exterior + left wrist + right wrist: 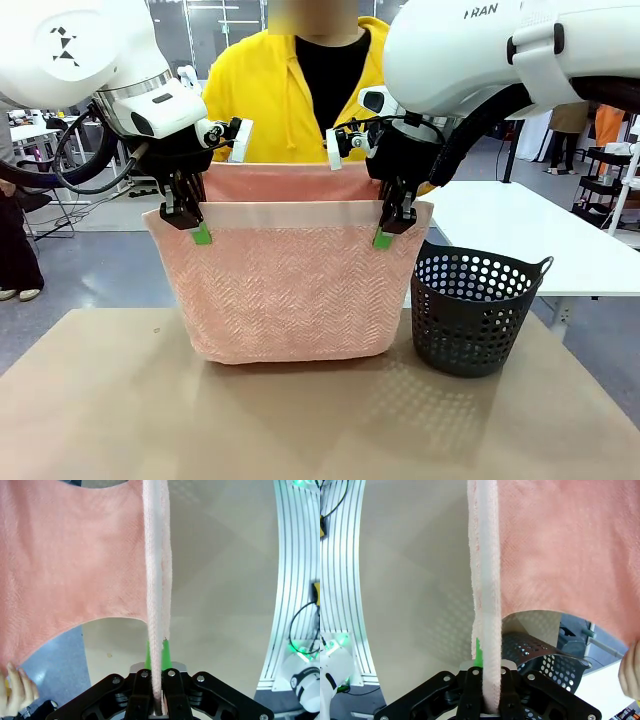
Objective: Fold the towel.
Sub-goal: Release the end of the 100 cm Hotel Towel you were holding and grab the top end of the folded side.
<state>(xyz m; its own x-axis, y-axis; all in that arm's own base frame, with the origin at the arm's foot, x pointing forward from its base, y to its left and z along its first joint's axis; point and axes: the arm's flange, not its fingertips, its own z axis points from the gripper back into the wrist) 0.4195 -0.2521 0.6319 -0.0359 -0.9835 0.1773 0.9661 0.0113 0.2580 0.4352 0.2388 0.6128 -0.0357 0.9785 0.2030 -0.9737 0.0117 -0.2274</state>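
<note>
The salmon-pink towel (285, 285) with its zigzag weave hangs doubled above the brown table, its lower fold near the tabletop. My left gripper (198, 228) is shut on the towel's upper left corner at the pale hem band. At the upper right corner my right gripper (385, 232) is shut on the hem too. The towel's far layer runs back to the person in a yellow top. In the left wrist view the towel's edge (159, 590) runs up from between the fingers; a person's hand (15, 690) holds a far corner. The right wrist view shows the towel's edge (487, 605) likewise clamped.
A dark grey perforated basket (472, 310) stands on the brown table (300, 420) just right of the towel, below my right gripper. A white table (520, 230) lies behind it to the right. The person stands at the far side, close behind the towel.
</note>
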